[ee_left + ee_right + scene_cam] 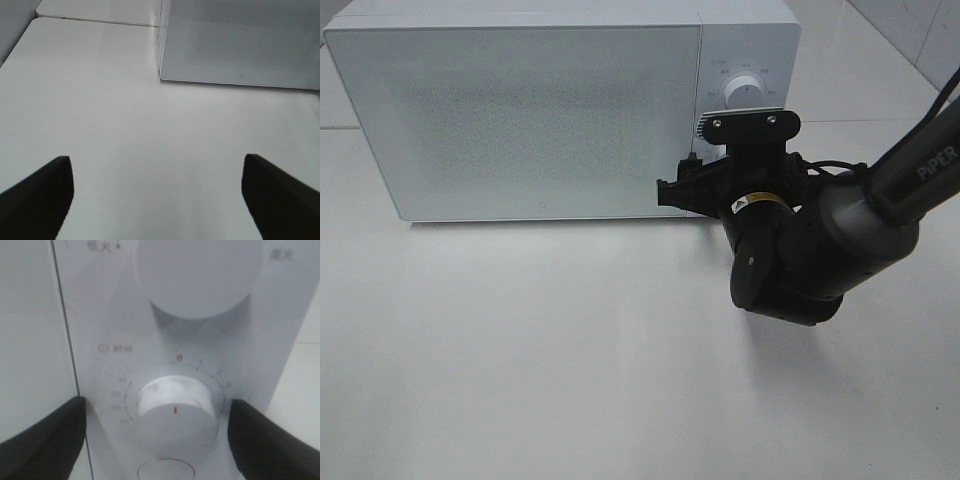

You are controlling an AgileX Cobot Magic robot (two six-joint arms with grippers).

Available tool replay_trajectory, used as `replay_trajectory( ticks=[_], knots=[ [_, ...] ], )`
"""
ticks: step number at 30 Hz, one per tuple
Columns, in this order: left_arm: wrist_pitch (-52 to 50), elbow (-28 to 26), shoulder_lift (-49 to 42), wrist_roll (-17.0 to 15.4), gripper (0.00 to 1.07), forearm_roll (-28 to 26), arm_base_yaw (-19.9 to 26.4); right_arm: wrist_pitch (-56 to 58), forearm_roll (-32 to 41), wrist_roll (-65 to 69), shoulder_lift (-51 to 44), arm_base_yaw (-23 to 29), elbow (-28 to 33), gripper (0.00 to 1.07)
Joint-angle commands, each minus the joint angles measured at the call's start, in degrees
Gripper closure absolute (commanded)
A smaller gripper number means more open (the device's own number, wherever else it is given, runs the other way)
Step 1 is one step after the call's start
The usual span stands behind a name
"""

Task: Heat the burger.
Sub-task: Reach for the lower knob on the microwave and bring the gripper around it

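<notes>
The burger is not in view. The white microwave point(520, 110) stands at the back of the table with its door shut, and the door is opaque. My right gripper point(735, 185) is up against the control panel. In the right wrist view it point(160, 440) is open, with one finger on each side of the lower timer knob point(175, 417), not touching it. The knob's red mark lines up with the 0. My left gripper point(157, 200) is open and empty, low over the bare table point(125, 125), facing the microwave's front left corner point(162, 75).
The larger power knob point(197, 275) sits above the timer knob, and a round button point(162, 471) sits below it. The door seam point(65, 340) runs just left of the knobs. The right arm's dark body point(800, 250) hangs over the table in front of the panel.
</notes>
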Motion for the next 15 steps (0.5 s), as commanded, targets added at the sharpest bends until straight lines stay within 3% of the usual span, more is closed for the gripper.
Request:
replay_trajectory(
  ticks=[1,15],
  knots=[
    [0.00,0.23,-1.09,-0.46,0.23,-0.34,0.06,-0.74,-0.46,0.34,0.57,-0.63,-1.66,0.33],
    [0.00,0.23,-1.09,-0.46,0.23,-0.34,0.06,-0.92,-0.74,-1.60,-2.41,-0.52,-1.60,0.33]
  ],
)
